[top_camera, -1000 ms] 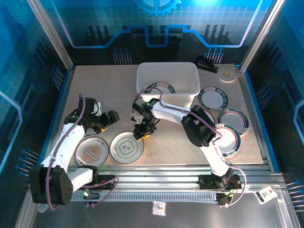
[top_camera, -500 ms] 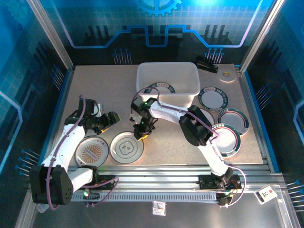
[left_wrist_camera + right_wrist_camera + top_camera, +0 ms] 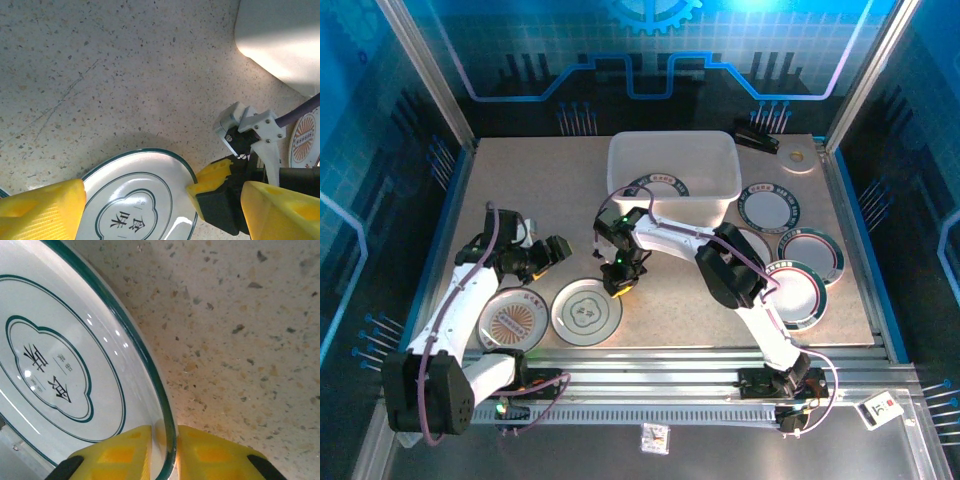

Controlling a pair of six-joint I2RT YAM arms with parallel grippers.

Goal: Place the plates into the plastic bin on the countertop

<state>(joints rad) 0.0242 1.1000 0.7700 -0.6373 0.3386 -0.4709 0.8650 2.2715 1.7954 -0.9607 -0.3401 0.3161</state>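
Note:
A white plate with a green flower outline (image 3: pixel 587 308) lies flat on the countertop (image 3: pixel 520 190) at the near middle. My right gripper (image 3: pixel 620 283) is closing on its right rim. In the right wrist view the yellow fingers (image 3: pixel 125 452) stand on both sides of the green-edged rim of this plate (image 3: pixel 55 370), right gripper (image 3: pixel 165 452). My left gripper (image 3: pixel 561 249) hangs open just left of it, holding nothing. The left wrist view shows the same plate (image 3: pixel 135 200) below. The plastic bin (image 3: pixel 715 160) stands at the back with one plate (image 3: pixel 658 187) inside.
An orange-centred plate (image 3: pixel 515 318) lies under the left arm. Three dark-rimmed plates (image 3: pixel 769 207) (image 3: pixel 811 252) (image 3: pixel 800 295) lie to the right of the bin, beside the right arm. A small tan ring (image 3: pixel 797 157) and a black object (image 3: pixel 756 138) sit at the back right.
The right gripper's jaws are closing onto the flower plate's rim, and that arm has not moved sideways. The left arm has not moved.

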